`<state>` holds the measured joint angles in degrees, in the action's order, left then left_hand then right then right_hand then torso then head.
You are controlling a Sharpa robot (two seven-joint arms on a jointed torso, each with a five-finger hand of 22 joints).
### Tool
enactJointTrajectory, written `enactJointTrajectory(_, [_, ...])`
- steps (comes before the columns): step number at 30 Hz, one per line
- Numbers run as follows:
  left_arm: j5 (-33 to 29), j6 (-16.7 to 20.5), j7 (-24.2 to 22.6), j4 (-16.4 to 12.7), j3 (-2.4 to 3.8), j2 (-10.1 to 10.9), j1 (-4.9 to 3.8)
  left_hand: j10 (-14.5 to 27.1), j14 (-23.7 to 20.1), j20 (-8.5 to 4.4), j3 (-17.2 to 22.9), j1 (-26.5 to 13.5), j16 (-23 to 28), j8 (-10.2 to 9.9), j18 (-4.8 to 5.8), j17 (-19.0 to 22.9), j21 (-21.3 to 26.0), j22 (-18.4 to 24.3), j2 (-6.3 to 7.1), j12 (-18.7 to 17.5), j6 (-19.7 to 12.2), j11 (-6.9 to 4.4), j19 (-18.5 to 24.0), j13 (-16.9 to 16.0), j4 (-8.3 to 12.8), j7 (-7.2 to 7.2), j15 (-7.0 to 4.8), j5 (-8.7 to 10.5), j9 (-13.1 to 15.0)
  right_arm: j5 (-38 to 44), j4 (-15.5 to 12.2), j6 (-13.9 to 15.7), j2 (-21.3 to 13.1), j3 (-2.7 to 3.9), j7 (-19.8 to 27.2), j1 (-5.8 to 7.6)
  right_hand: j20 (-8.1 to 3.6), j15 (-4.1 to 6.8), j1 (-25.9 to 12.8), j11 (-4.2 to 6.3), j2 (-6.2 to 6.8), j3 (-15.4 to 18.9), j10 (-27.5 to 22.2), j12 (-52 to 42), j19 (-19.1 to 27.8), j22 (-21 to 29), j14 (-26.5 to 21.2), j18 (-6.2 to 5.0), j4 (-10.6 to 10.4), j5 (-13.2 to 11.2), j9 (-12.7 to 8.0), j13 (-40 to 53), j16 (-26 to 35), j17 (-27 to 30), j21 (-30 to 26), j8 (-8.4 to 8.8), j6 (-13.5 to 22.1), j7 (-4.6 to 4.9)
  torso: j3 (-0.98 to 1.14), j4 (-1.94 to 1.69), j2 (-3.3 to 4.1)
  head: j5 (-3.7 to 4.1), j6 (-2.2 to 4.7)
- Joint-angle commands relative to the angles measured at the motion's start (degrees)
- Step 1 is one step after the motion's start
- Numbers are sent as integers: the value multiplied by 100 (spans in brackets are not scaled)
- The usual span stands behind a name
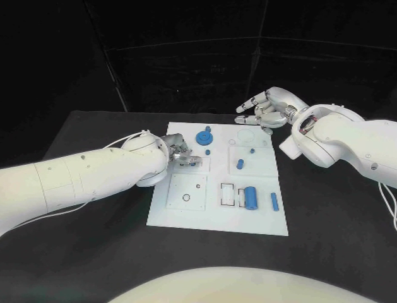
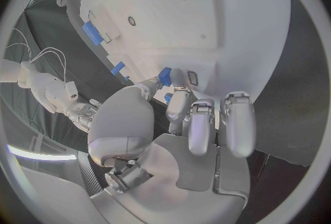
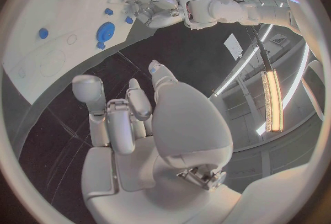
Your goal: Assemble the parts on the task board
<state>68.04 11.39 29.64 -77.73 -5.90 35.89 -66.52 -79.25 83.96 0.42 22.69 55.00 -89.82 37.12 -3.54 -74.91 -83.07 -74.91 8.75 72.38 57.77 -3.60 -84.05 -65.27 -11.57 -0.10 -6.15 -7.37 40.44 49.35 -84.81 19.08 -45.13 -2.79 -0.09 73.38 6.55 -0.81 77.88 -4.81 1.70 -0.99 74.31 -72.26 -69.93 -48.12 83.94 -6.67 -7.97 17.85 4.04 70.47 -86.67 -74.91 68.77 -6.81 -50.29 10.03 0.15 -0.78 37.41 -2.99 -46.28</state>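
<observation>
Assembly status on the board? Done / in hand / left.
Done: the blue gear looks seated at the task board's far end. In hand: the left hand works over the board near a small blue part; the right hand holds nothing. Left: the cylinder and peg lie loose.

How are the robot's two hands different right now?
The left hand is over the task board, fingers down among the blue parts; the right hand hangs beyond the board's far edge, over black table. The left hand's fingers reach toward a part; the right hand's are curled in on nothing. Both are silver on white arms.
</observation>
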Motion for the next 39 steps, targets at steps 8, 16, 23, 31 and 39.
enactJointTrajectory(8, [-88, 76, 53, -170, 121, 104, -15, -35, 604, -58, -858, 13, -18, 61, 113, -1509, -29, -460, -61, 10, -1, -8, -117, 20, -305, 8, -48, 31, 17, -61, 25, 25, 7, 4, 79, 8, -6, 36, -123, -11, -17, 98, -9, 11, 39, 32, 440, -107, -57, -100, -10, -11, 37, -828, -41, -34, 8, -7, -2, -1, 2, 17, 22])
enactJointTrajectory(16, [-247, 129, -36, -340, 446, 163, -30, 31, 604, -57, -1202, 141, -18, 49, 94, -1509, 32, -382, -173, -69, -66, 4, -79, 128, -448, 27, -43, 23, 13, -97, 71, 36, 7, 4, 105, 7, -5, 35, -141, -13, -18, 114, -23, 23, 52, 61, 435, -112, -72, -114, -11, -27, 47, -811, -57, -34, 12, -5, -1, -4, -2, 20, 43])
enactJointTrajectory(23, [-647, -346, 15, -317, 563, 256, -248, 484, 604, 21, -1562, 291, -18, -217, 13, -1509, 309, -5, -318, -577, -478, 152, 114, 790, -491, 198, 64, 13, -127, -131, 104, 30, 7, 3, 133, 7, -1, 31, -214, -19, -4, 182, -39, 28, 69, 100, 428, -118, -123, -84, -11, -39, 66, -784, -85, -35, 27, -2, 8, -5, -4, 35, 70])
enactJointTrajectory(31, [-837, -1338, 152, 355, 584, 117, -694, 706, 604, 177, -1888, 630, -18, -715, -29, -1509, 478, 185, -530, -770, -733, 333, 204, 1090, -482, 409, 222, 3, -558, -140, 129, 20, 15, 3, 124, 7, -1, 31, -219, -19, -4, 188, -46, 35, 72, 107, 428, -119, -127, -78, -11, -48, 67, -782, -89, -36, 28, -2, 15, 0, -4, 12, 97])
enactJointTrajectory(39, [-863, -1864, 111, 1510, 580, -375, -887, 800, 604, 292, -2302, 843, -18, -1222, -41, -1509, 533, 223, -602, -871, -746, 459, 219, 1272, -494, 548, 331, 3, -1150, -141, 140, 16, 36, 2, 110, 7, -1, 31, -216, -18, -7, 190, -48, 36, 71, 104, 426, -118, -127, -64, -11, -50, 72, -774, -89, -37, 28, -2, 2, 17, 18, -25, 125])
